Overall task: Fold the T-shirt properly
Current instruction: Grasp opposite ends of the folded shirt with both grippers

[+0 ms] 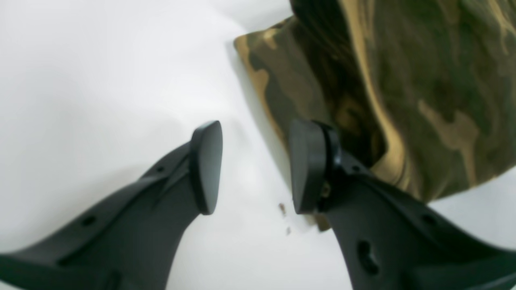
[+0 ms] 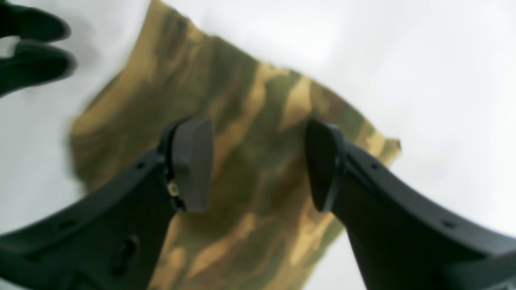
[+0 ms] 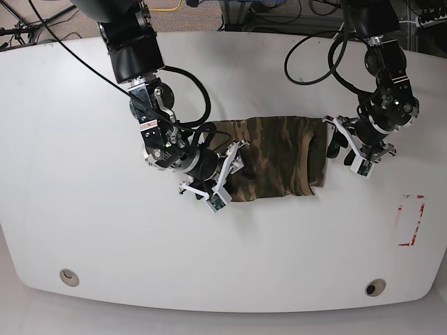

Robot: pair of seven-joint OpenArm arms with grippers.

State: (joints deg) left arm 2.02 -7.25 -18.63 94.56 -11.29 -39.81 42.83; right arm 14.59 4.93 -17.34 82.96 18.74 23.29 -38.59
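The T-shirt [image 3: 276, 157] lies mid-table as a compact, soft camouflage rectangle, already doubled over. The right gripper [image 2: 258, 165] hangs over its near end, jaws spread and empty, while the left gripper [image 1: 254, 167] sits just off the opposite edge, also parted on nothing. For a clean next fold, I'd pinch both limp corners together and keep the matte cloth's edges aligned.

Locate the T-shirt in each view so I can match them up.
Left wrist: T-shirt fills the upper right, beside the left hand.
Right wrist: centre, beneath the open right hand.
Base: mid-table, folded into a strip between both arms.
Shared landmark: the white table.
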